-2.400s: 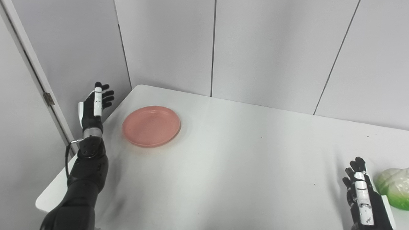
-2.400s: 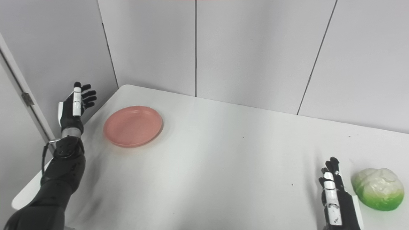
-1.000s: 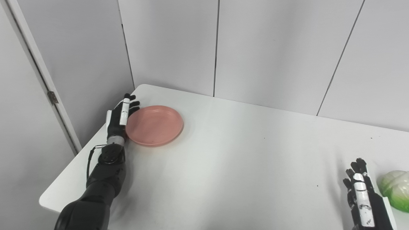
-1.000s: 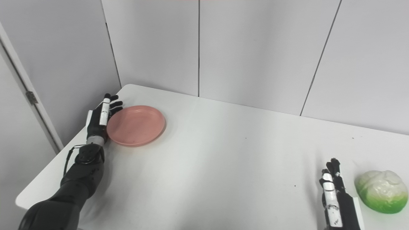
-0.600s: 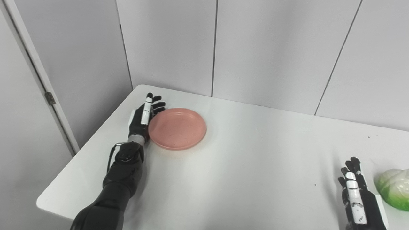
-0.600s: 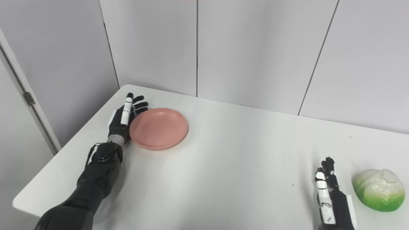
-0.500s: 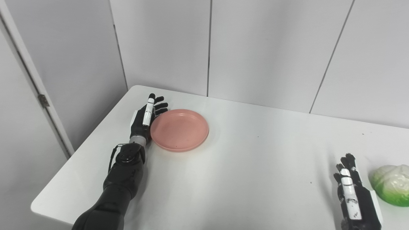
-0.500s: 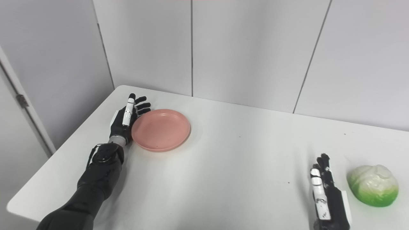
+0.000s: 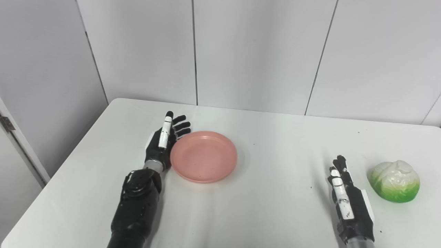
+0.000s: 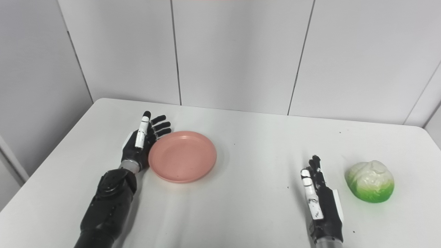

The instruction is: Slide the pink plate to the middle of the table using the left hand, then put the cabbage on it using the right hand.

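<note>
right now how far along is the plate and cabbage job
Nothing is finished. In hand: the left hand, fingers spread, presses edge-on against the left rim of the pink plate, which sits left of the middle of the table. Left: finishing the slide, then the cabbage, which lies untouched near the table's right edge; the right hand rests open beside it, apart from it.

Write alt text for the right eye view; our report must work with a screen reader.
The left hand, open, rests edge-on against the left rim of a pink plate on a white table. At right, the open right hand lies beside a green-and-white cabbage, not touching it.
</note>
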Tool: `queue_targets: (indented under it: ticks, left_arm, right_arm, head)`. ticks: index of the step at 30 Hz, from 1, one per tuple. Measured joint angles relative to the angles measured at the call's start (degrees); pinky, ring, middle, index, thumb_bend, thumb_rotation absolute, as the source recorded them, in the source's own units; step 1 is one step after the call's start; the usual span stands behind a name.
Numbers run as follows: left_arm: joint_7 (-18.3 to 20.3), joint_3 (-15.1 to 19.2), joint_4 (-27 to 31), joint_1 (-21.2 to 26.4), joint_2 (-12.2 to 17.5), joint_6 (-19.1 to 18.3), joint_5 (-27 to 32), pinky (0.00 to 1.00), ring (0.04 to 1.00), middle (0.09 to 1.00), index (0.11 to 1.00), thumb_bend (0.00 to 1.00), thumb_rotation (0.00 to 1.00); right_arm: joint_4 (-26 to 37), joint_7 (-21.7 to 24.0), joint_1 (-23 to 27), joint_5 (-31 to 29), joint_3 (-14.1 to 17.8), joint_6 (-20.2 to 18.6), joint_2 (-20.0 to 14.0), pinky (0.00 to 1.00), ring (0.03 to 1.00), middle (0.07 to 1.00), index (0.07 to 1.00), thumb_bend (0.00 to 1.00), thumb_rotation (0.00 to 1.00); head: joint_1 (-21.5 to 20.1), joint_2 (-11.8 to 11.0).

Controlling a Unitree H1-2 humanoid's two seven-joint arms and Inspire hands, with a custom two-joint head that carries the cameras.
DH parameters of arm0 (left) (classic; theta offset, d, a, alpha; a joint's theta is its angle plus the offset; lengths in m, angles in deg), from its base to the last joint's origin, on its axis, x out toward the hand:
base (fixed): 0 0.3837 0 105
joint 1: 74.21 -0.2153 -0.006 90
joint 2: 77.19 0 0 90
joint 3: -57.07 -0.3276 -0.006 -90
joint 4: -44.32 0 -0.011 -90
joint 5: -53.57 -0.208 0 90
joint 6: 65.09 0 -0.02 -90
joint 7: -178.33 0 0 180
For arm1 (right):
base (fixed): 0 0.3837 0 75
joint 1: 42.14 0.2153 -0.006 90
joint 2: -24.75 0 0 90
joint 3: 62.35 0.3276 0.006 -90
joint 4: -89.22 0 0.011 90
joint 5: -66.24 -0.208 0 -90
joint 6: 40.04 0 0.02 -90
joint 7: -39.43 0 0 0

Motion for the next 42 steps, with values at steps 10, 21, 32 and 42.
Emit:
queue_targets:
  ticks: [10,21,32,42]
  left_arm:
    - [-0.9,-3.2,8.0,-3.8,-4.7,-1.5,-0.9,0.77,0.765,0.763,0.764,0.67,1.00]
    - [0.0,-5.1,14.4,-8.6,-10.1,-2.2,-0.6,0.77,0.794,0.788,0.781,0.74,0.98]
    - [2.5,-8.3,13.7,-9.7,-11.9,1.3,-0.8,0.80,0.796,0.785,0.774,0.71,0.98]
    - [2.5,-9.4,13.2,-10.3,-13.7,3.1,-1.0,0.81,0.811,0.801,0.790,0.70,0.95]
  right_arm:
    - [0.1,-1.6,1.0,2.5,-1.0,0.0,1.0,1.00,1.000,1.000,1.000,0.63,0.80]
    - [-0.8,-3.5,2.5,3.7,-1.4,0.1,2.5,1.00,0.995,0.999,1.000,0.62,0.75]
    - [-2.2,-4.5,4.1,3.7,-1.5,0.2,4.7,1.00,0.989,0.995,1.000,0.63,0.75]
    - [-0.4,-4.8,5.1,5.5,-1.6,0.2,3.9,1.00,0.997,0.987,0.990,0.64,0.77]
  head:
    - [-5.1,0.3]
    - [-11.5,1.5]
    - [-18.3,4.1]
    - [-19.5,5.0]
